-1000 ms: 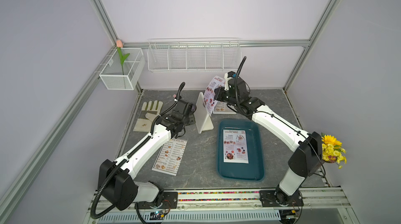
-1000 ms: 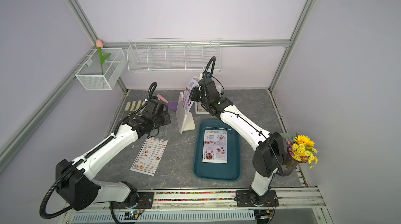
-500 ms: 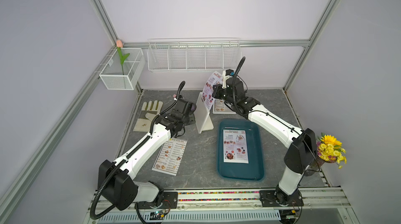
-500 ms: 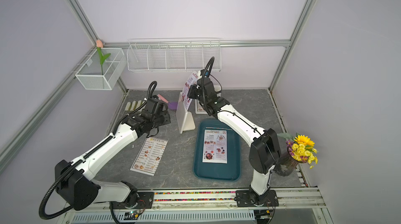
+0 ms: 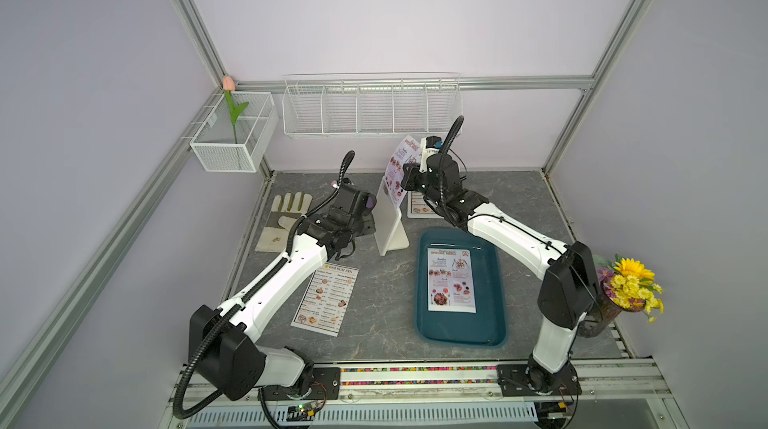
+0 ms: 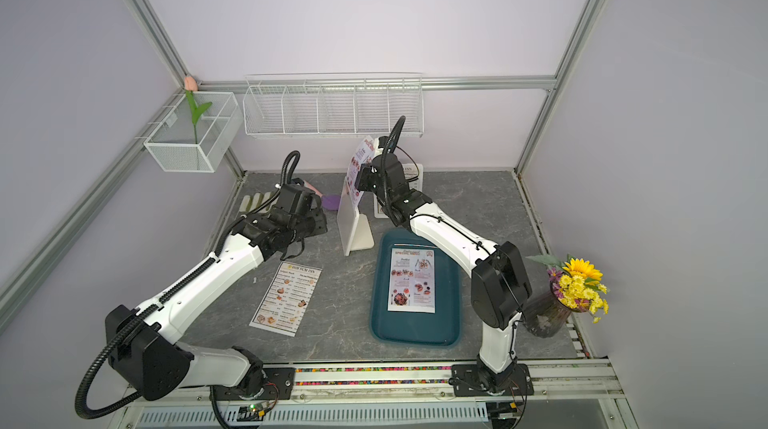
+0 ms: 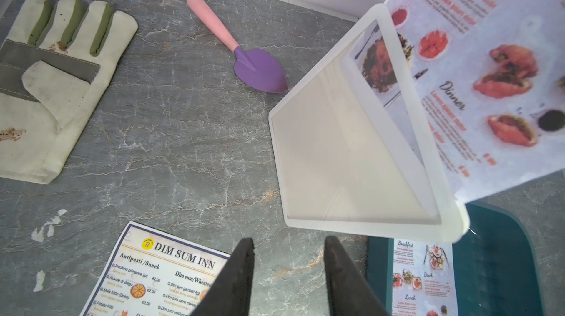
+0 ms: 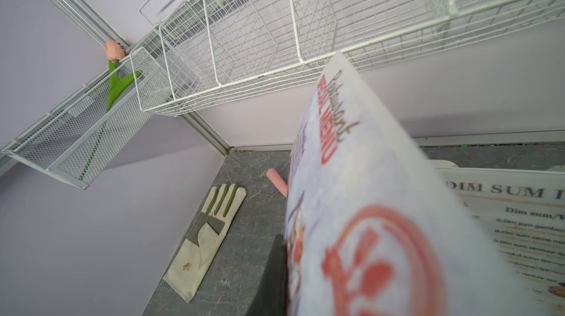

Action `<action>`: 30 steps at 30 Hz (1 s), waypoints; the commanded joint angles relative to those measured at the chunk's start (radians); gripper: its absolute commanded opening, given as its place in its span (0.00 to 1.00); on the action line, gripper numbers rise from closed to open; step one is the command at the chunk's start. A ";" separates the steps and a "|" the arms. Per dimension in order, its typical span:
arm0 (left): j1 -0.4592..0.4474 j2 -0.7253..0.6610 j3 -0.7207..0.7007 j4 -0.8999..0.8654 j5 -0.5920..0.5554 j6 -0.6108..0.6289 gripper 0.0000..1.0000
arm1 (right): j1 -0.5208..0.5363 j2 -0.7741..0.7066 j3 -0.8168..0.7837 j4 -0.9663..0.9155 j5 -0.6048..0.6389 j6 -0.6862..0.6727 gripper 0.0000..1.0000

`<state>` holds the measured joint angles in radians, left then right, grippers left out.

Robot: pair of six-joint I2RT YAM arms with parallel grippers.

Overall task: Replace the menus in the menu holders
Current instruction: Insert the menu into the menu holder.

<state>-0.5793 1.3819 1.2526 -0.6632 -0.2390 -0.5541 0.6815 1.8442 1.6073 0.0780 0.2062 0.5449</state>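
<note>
- right hand (image 5: 408,170) clamps a special menu (image 5: 395,165), its lower edge at the top of the upright menu holder (image 5: 390,223) (slotted or not, unclear).
- left hand (image 7: 289,248), fingers apart and empty, hovers near the holder's base.
- a dim sum inn menu (image 5: 326,300) lies on the desk (image 5: 374,302).

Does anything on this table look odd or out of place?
Yes: a stained work glove and a purple trowel lie at the back left, odd company for a restaurant setting. Small white flecks dot the tabletop nearby.
</note>
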 commanded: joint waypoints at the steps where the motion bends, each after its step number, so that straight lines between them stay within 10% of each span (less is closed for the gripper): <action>1: -0.006 0.006 0.024 -0.001 -0.018 0.009 0.41 | 0.012 -0.024 -0.039 0.075 0.052 -0.041 0.07; 30: -0.003 -0.004 0.018 0.005 -0.070 0.019 0.41 | 0.055 -0.121 -0.236 0.189 -0.062 0.062 0.17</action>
<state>-0.5789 1.3819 1.2530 -0.6624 -0.2916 -0.5369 0.7242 1.7523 1.3834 0.2836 0.1722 0.5842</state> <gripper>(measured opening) 0.409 0.174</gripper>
